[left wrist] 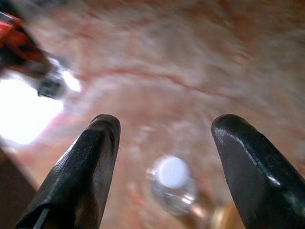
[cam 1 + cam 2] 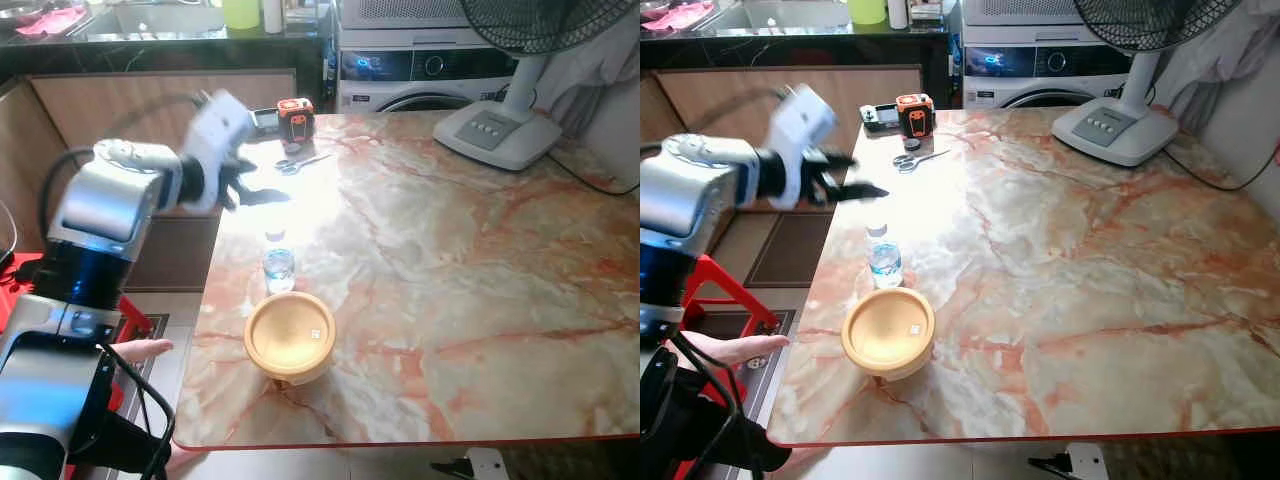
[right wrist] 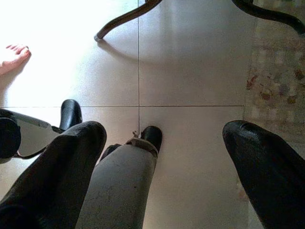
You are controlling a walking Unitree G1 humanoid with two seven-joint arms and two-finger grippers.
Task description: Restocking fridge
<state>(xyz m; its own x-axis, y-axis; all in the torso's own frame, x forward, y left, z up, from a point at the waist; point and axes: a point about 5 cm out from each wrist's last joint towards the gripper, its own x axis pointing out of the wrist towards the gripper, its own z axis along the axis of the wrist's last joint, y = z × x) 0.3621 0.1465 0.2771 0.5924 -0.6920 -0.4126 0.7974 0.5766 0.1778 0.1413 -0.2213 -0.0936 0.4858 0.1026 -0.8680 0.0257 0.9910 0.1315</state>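
We hold the left gripper [image 1: 164,138] spread wide above the water bottle [image 1: 172,186] on the table [image 2: 480,270]; best to centre over its cap before lowering.

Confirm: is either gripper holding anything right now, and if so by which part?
Nothing is held. The left gripper hangs open above the water bottle, not touching it. The right gripper is open over bare floor.

Scissors [image 2: 912,158] and fan base [image 2: 1110,128] sit on marble table [image 2: 1090,290].
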